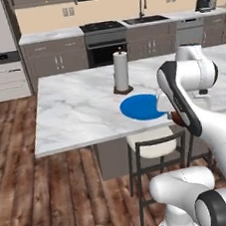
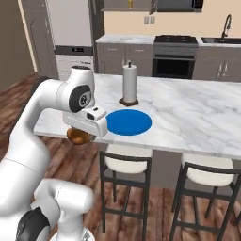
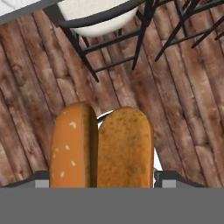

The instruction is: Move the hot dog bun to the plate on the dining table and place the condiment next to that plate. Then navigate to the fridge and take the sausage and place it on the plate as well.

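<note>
Bun (image 3: 101, 146) in gripper (image 3: 101, 179), long axis across fingers, over floor.

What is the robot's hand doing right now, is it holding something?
Gripper: closed on the hot dog bun, held over the wooden floor, not yet above the blue plate.
</note>
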